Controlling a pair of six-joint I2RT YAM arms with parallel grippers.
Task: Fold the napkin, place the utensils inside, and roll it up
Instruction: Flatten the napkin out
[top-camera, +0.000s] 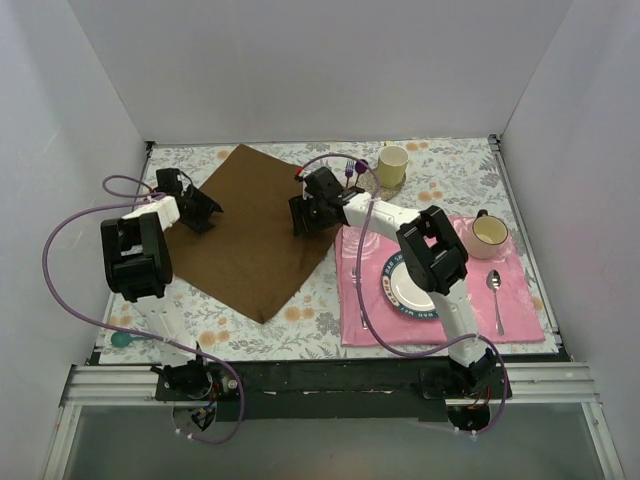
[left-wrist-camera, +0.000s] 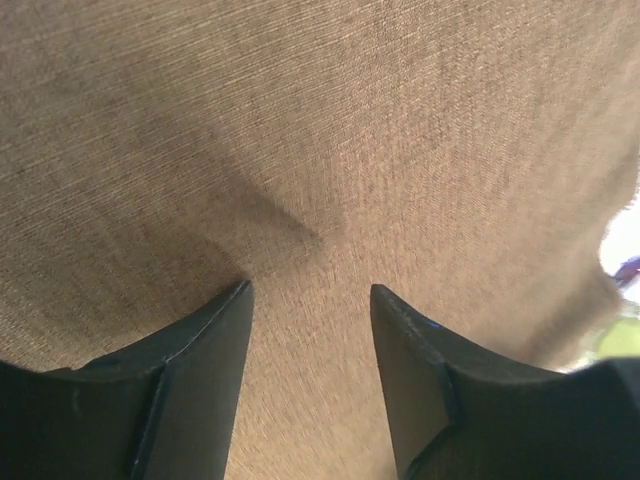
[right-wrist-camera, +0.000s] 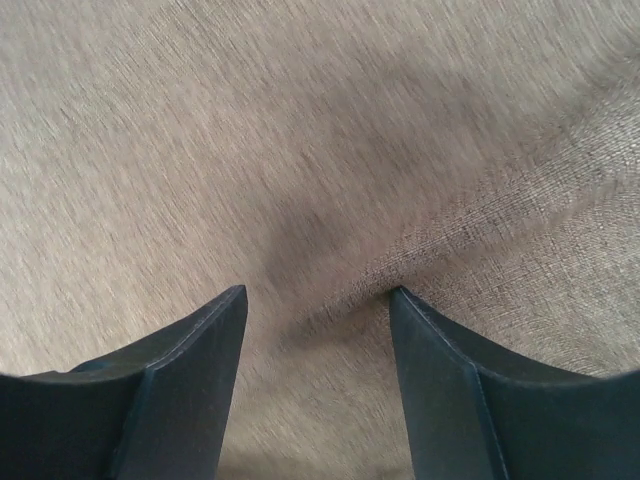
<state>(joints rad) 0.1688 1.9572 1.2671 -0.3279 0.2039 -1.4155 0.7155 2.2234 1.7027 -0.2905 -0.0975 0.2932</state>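
My left hand (top-camera: 203, 210) and right hand (top-camera: 306, 216) hang unclenched, perhaps touching the napkin (top-camera: 250, 240); straightening step: next, slide it square.

White lettering on the plate's (top-camera: 390, 293) blue rim, illegibly small.

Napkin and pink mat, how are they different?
The napkin is plain dark brown; the pink mat is light pink. The napkin lies turned like a diamond; the pink mat lies square to the table edge. Only the left gripper and right gripper are over the napkin; the pink mat carries a plate, mug and spoon. Both lie flat on the flowery tablecloth.
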